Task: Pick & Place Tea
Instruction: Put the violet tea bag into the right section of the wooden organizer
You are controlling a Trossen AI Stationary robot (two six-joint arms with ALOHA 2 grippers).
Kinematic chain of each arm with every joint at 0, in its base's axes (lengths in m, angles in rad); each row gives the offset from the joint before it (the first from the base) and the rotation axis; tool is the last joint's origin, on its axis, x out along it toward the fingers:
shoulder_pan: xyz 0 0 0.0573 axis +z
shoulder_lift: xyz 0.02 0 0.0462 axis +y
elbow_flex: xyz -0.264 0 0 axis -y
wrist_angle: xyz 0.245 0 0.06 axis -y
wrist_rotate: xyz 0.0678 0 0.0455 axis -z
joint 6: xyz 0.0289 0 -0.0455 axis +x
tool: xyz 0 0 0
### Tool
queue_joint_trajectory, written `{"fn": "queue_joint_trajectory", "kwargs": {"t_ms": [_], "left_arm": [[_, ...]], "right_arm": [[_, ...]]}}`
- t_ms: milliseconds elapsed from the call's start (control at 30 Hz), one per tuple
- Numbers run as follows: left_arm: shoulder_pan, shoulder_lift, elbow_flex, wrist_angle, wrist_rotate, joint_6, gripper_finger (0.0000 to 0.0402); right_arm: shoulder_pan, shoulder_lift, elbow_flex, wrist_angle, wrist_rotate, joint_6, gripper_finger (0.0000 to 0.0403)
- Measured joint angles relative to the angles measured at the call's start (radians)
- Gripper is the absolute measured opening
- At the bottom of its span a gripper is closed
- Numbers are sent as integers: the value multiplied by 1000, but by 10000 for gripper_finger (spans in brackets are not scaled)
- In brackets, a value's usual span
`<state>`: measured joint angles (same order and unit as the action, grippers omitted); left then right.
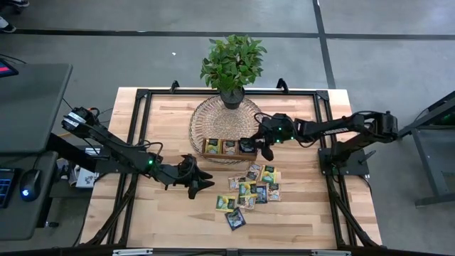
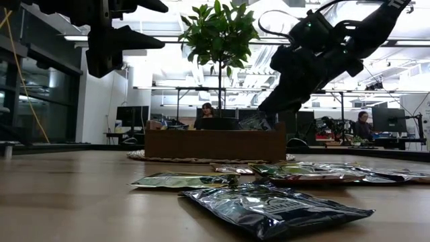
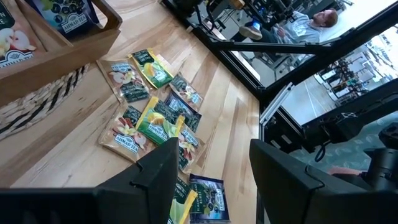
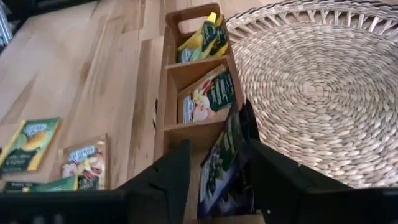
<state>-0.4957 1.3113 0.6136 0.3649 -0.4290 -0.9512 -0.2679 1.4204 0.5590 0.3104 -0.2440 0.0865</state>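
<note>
Scattering of sachets (image 1: 250, 190) across table (image 1: 163, 213)

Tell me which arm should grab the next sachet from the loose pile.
Left, probably. The left claw is open and empty beside the loose sachets; the right claw is at the wooden tray, letting go of a dark sachet.

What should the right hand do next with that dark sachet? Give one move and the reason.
Probably leave it there and back away. The right hand has released the dark sachet already dipping into the end compartment of the wooden tray, whose other two compartments hold tea. The left hand waits open beside the loose sachets.
</note>
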Motion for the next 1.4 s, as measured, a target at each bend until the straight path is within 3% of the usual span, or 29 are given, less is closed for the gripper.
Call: {"fn": "queue_joint_trajectory", "kwargs": {"t_ms": [233,600,733,833,1033,1167,1267,1400], "left_arm": [[0,0,0,0,0,0,195],[-2,0,1,-9,2,-26,195],[-2,0,1,-9,3,-32,195],[-2,15,1,1,33,-33,195],[-17,114,1,89,131,-49,195],[-57,214,2,196,139,-64,195],[-95,270,3,238,126,-102,195],[-144,336,35,240,132,-119,195]], "right_arm": [[0,-1,25,0,-2,10,181],[5,-86,99,-73,-29,34,177],[71,-140,132,-84,-25,94,162],[177,-165,155,-98,70,105,141],[440,-164,224,-237,417,178,87],[600,-144,270,-311,626,302,36],[694,-112,294,-330,714,416,6],[792,-19,339,-334,803,564,4]]}}
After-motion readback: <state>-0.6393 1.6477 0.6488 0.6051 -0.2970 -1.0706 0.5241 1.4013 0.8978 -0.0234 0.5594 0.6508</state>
